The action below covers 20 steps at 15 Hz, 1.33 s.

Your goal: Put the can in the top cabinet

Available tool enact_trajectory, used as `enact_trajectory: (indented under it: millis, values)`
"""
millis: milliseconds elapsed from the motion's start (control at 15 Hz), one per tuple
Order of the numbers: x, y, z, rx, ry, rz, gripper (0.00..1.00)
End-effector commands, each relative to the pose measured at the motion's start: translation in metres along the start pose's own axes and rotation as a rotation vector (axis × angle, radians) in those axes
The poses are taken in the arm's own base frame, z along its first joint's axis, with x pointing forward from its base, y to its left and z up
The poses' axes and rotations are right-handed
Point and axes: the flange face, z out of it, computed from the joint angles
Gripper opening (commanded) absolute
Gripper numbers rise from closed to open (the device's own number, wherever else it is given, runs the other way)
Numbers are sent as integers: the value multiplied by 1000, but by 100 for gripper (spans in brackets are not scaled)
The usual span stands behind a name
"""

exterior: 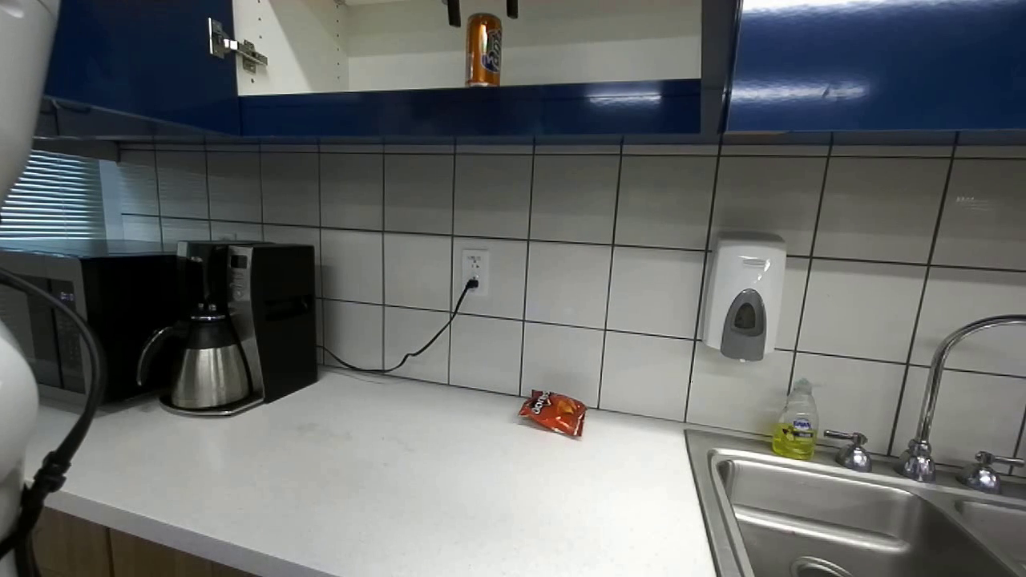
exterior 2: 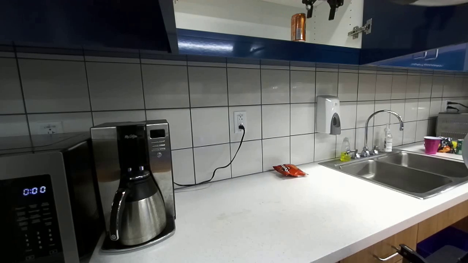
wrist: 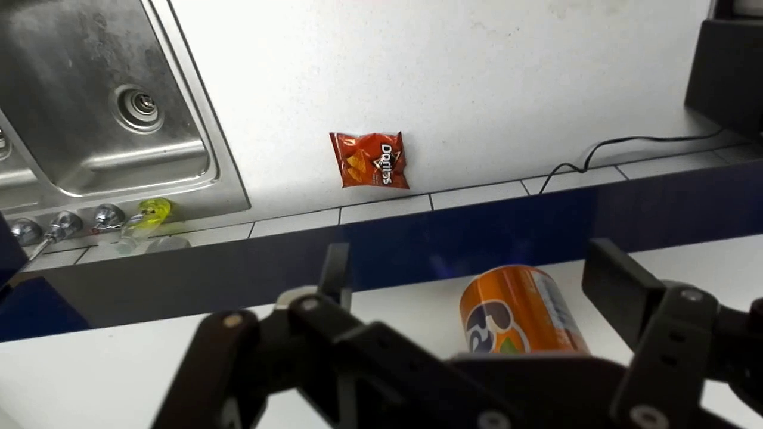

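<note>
An orange can [exterior: 483, 50] stands upright inside the open top cabinet [exterior: 469, 112], just behind its blue front edge. The can also shows in an exterior view [exterior 2: 298, 27] and in the wrist view [wrist: 518, 316], where the gripper body hides part of it. My gripper [exterior: 482, 11] is open. Its fingertips are apart and not touching the can. They are above it, near its top. In an exterior view the gripper [exterior 2: 321, 13] appears above and to the right of the can. In the wrist view the can shows between the spread fingers [wrist: 470, 268], nearer the right one.
The cabinet door [exterior: 144, 64] stands open beside the opening. Below are a red chip bag [exterior: 555, 413] on the white counter [exterior: 385, 473], a coffee maker [exterior 2: 133, 182], a microwave [exterior 2: 40, 204], a soap dispenser [exterior: 745, 296] and a sink [exterior: 721, 497] with a faucet [exterior: 934, 385].
</note>
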Motion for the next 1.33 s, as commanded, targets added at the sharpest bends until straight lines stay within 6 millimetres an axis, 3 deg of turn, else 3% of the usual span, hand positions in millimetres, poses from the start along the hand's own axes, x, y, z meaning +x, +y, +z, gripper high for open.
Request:
enact_trajectory:
  millis: [0,333,667,933,1267]
  values:
    - [-27,0,-5,6,-60,-104,100]
    - [-56,-1,-2,41,-83,-178,100]
    - [-88,2,16,69,-116,-175,100]
    - [-107,4,51,80,-158,-157,100]
    - [-129,3,118,86,-230,-158,100]
